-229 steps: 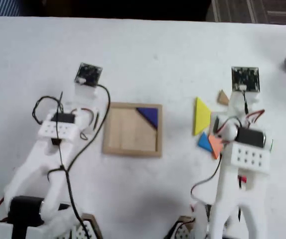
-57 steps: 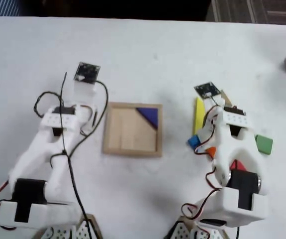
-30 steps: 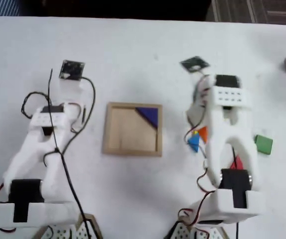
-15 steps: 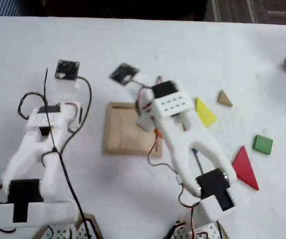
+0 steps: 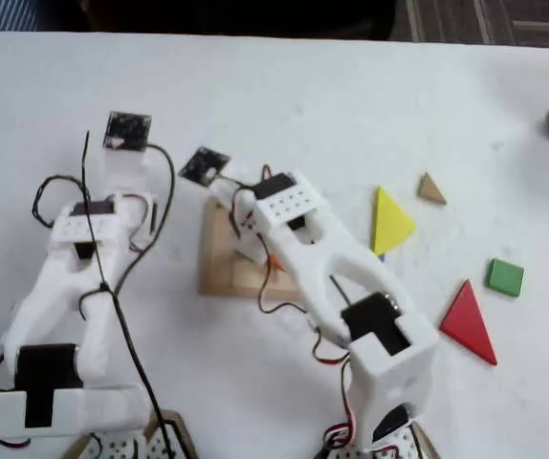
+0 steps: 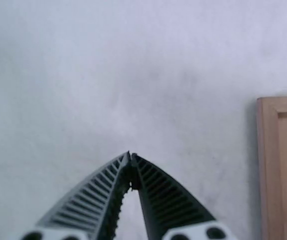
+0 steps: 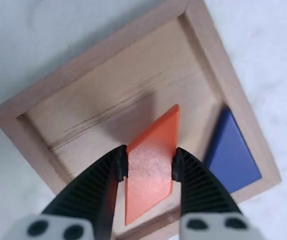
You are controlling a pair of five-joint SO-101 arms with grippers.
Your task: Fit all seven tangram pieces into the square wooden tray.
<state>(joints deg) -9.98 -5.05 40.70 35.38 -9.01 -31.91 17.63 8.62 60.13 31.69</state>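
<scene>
The orange piece (image 7: 152, 150) is pinched by the right gripper (image 7: 148, 164) over the tray (image 7: 103, 55), near the blue piece (image 7: 233, 157); the left gripper (image 6: 131, 160) is closed up at the tray's 9 o'clock; if dropped crooked, a corner could be caught on the blue piece.

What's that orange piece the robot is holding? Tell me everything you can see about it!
The orange piece is a flat, smooth parallelogram that looks like painted wood or plastic. The right gripper pinches it by its two long edges, over the inside of the wooden tray. A shadow on the tray floor beside it suggests it isn't lying flat yet. The blue piece sits nearby in the tray's corner, apart from it.
</scene>
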